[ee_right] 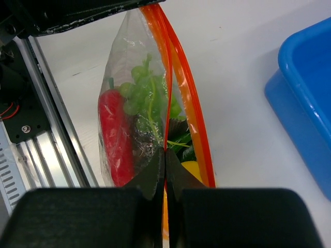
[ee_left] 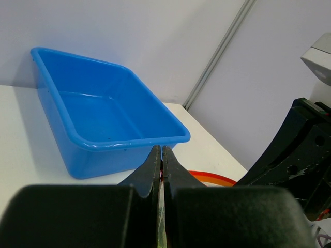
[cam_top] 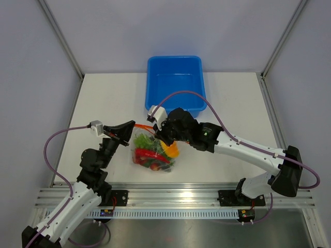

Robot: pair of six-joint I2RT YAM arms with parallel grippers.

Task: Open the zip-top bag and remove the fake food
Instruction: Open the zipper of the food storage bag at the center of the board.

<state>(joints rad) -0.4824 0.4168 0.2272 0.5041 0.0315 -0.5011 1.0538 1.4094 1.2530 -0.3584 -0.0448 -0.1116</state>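
Over white table [cam_top: 103,103], left tool [ee_left: 161,155] and right tool [ee_right: 165,155] both clamp zip-top bag [cam_top: 152,153] between them.

Left gripper [cam_top: 133,124] angled toward centre, tips pinched tight on zip-top bag [cam_top: 150,155]. Right arm stretched leftward, right gripper [cam_top: 158,130] likewise clamped on it, near left one.

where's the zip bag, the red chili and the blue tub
clear plastic zip-top bag [ee_right: 190,103]: right wrist view, on its orange-red zip strip
red plastic toy chili [ee_right: 115,139]: right wrist view, mid-body
blue plastic tub [cam_top: 175,88]: top external view, bare floor
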